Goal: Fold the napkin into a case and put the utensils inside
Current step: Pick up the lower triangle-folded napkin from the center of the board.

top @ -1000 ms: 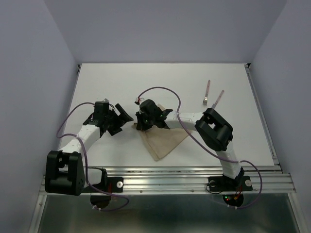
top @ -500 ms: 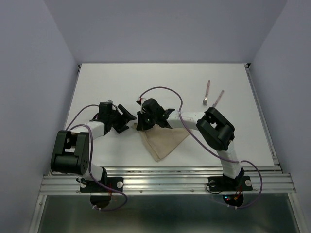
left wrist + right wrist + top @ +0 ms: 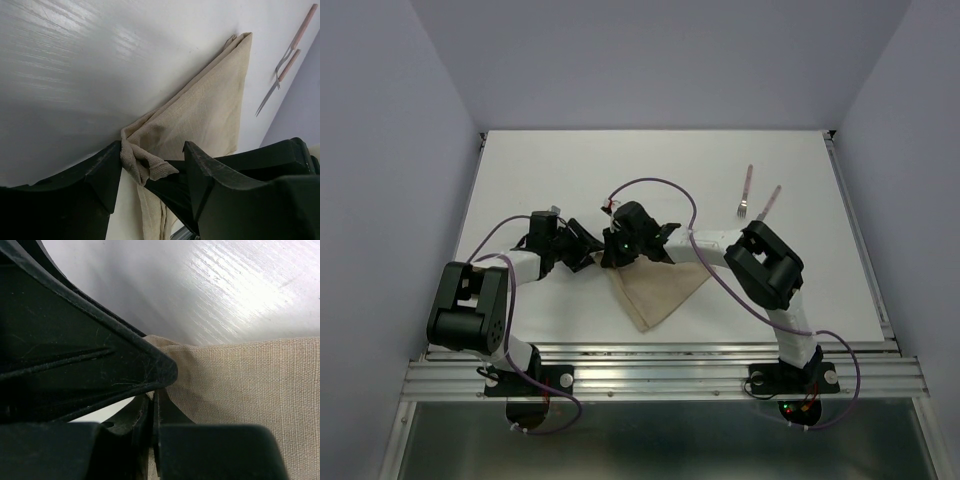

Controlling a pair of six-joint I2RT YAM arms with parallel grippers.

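The napkin [image 3: 655,290], folded to a rectangle, is lying mid-bench [image 3: 570,170], with its far-left corner being worked by both arms. The left gripper [image 3: 152,160] is being held with jaws spread around the bunched corner. The right gripper [image 3: 155,390] appears to be clamped onto that same cloth edge. Every layer should be caught before anything is pulled, and the cloth kept low. In the top view the contact is being hidden by black fingers. The fork [image 3: 746,192] and knife [image 3: 770,203] are lying close together, far right.
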